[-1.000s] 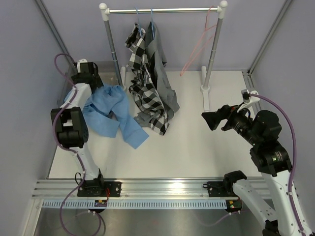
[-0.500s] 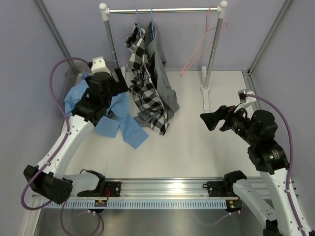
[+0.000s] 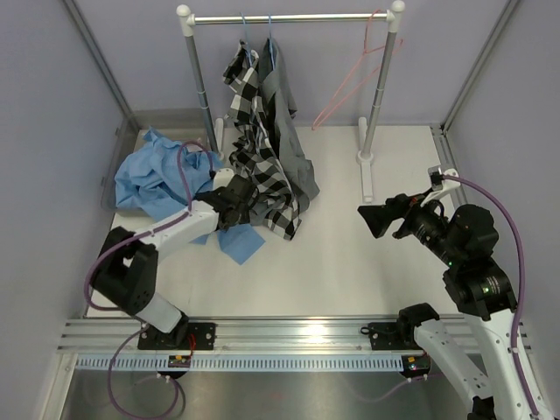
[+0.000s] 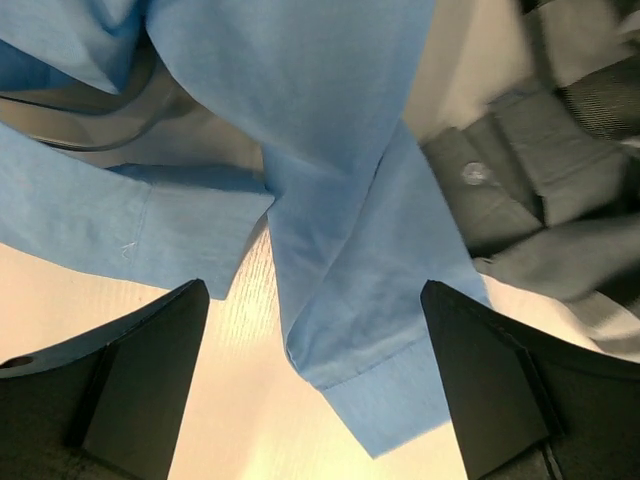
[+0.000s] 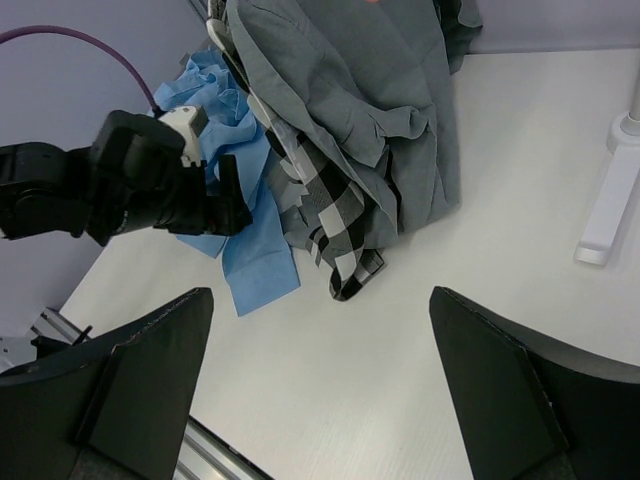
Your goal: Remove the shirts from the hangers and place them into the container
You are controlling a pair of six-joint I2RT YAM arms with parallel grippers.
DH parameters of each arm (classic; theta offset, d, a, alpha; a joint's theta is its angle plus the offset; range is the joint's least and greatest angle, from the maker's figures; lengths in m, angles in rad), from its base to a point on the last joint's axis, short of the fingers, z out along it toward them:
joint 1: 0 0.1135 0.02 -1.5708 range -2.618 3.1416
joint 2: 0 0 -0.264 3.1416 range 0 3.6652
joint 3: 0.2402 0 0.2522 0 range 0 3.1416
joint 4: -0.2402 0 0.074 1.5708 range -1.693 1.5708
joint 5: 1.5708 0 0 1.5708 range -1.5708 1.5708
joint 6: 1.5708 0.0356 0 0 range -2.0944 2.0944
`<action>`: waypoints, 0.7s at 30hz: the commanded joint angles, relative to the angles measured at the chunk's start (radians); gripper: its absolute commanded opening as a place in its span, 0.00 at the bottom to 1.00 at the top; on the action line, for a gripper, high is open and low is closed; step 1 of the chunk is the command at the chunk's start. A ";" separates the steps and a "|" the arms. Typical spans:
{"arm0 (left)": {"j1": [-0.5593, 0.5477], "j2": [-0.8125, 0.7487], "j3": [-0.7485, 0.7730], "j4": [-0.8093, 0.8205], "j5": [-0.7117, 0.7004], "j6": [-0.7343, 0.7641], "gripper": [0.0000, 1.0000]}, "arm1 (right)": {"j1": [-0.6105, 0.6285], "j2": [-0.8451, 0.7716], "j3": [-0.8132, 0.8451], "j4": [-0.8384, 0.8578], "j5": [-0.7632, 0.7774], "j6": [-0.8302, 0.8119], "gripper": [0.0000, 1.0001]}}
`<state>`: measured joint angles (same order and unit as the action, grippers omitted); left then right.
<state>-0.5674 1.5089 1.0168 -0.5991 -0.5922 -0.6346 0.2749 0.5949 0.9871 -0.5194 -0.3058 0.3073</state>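
Two grippers: both w/ jaws spread wide, nothing held.
Right gripper: near right of the white table, hovering, aimed left at the hanging clothes, well apart from them.
Left gripper: low over the table, jaws open over the trailing sleeve of the soft light blue shirt; fingers not touching fabric in wrist view.
Blue shirt: off its hanger, heaped at left; we judge it lies mostly in the shallow translucent grey plastic tray, only a sliver of rim showing, one sleeve spilling onto the table toward us.
Checked shirt: black-and-white checked fabric shirt, on a thin light blue wire hanger, hem draped on the table.
Grey shirt: plain grey fabric shirt just behind/beside it, touching, on a 2nd blue wire hanger.
Pink hanger: thin pink-red wire hanger, bare, on the far silver rack bar, near right post.
Step (our read): shirt 1 of 3 roughly binned; sleeve needs tidying.
Next: we'd close on the loose sleeve & tuck it in, or go for the checked shirt; that needs lifting fabric off hanger shoulders w/o dragging the grey one.
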 commanded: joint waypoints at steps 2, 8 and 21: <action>0.001 0.114 -0.004 0.032 -0.100 -0.063 0.89 | 0.017 -0.018 -0.010 0.036 0.000 0.001 0.99; 0.021 0.205 0.011 0.033 -0.132 -0.066 0.69 | 0.027 -0.020 -0.016 0.036 0.013 -0.008 0.99; 0.100 -0.048 0.022 -0.005 -0.153 0.050 0.00 | 0.037 -0.007 -0.018 0.035 0.020 -0.019 0.99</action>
<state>-0.4786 1.5990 1.0161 -0.6041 -0.6785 -0.6228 0.2962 0.5888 0.9676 -0.5179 -0.2977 0.3061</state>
